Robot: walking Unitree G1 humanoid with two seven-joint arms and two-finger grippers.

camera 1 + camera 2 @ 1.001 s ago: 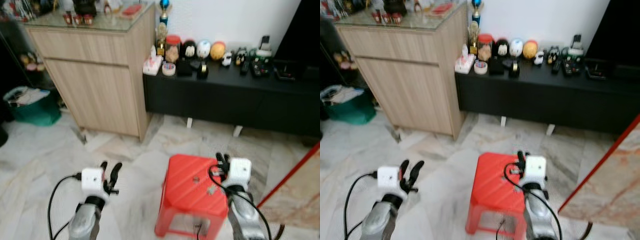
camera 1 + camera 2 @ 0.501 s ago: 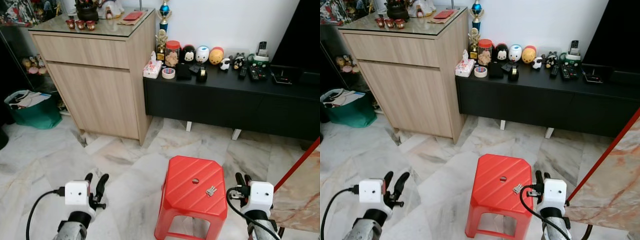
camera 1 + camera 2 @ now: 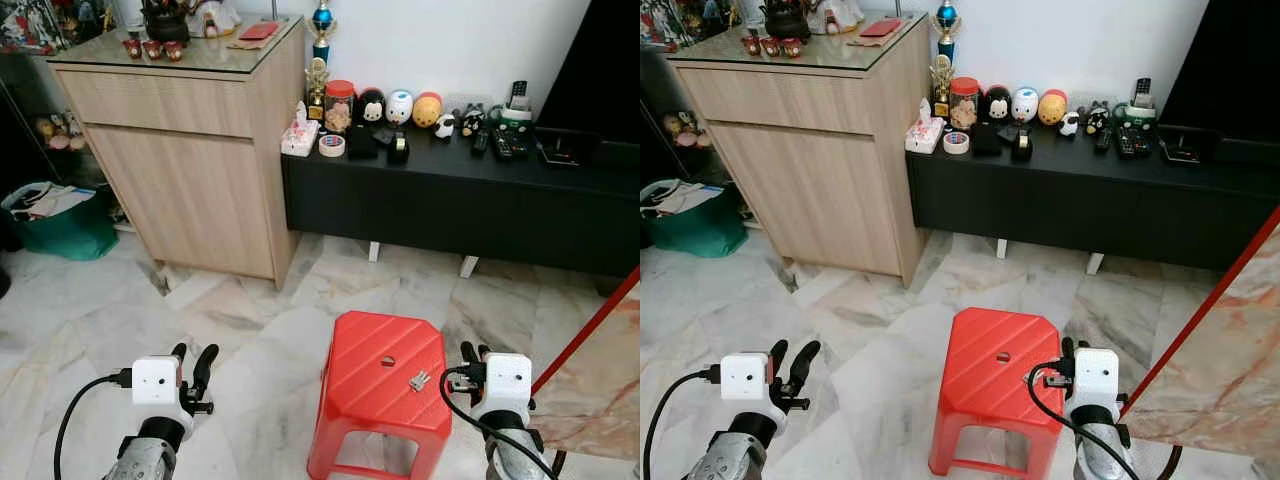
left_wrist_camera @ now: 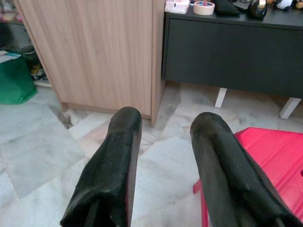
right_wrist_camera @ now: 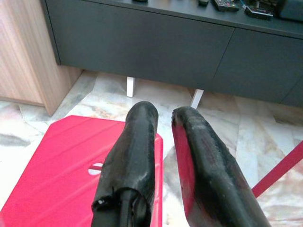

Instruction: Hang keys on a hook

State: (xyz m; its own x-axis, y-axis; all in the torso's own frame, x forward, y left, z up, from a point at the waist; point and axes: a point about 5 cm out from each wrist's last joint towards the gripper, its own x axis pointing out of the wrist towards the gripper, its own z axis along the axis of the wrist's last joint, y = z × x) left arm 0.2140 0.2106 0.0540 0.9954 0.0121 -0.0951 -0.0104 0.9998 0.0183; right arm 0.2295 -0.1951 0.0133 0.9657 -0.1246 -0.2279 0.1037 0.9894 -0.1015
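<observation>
since before, right claw (image 3: 470,352) edged toward keys (image 3: 419,380) on stool (image 3: 378,385); both claws parted, empty.

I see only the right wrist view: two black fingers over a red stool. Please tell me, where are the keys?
Observer: The keys lie on top of the red stool, near its right edge, beside the round hole in the seat.
Operator: Is my right gripper holding them?
Observer: No. The right gripper is apart from the keys, beside the stool's right edge, with nothing between its fingers.
Operator: And the left gripper?
Observer: The left gripper hovers over the marble floor to the left of the stool, fingers open and holding nothing.
</observation>
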